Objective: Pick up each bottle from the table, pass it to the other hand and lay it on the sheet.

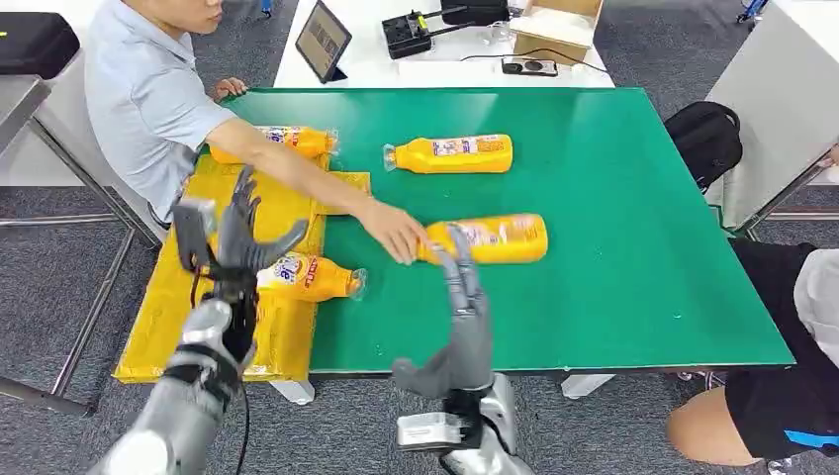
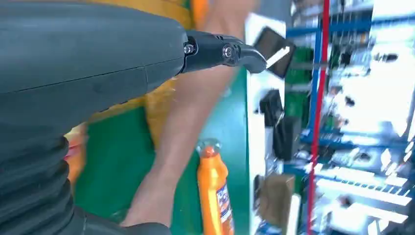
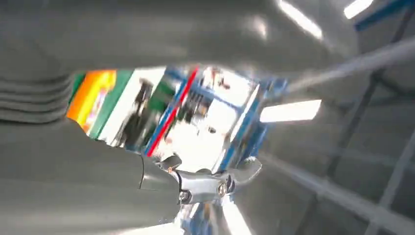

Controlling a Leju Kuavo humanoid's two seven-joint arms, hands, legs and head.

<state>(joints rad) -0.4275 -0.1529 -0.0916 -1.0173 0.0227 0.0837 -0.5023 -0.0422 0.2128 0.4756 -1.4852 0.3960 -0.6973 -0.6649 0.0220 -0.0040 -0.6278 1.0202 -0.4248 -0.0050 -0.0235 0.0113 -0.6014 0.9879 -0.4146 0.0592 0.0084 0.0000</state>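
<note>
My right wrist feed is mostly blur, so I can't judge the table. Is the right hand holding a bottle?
Observer: No. The right hand is raised over the table's near edge with nothing in it.
Operator: Anything close to it?
Observer: A person's hand is at the cap end of the nearest bottle, just beyond the right hand.
Operator: And the left side?
Observer: The left hand has its fingers spread, next to a second bottle lying across the edge of the yellow sheet.
</note>
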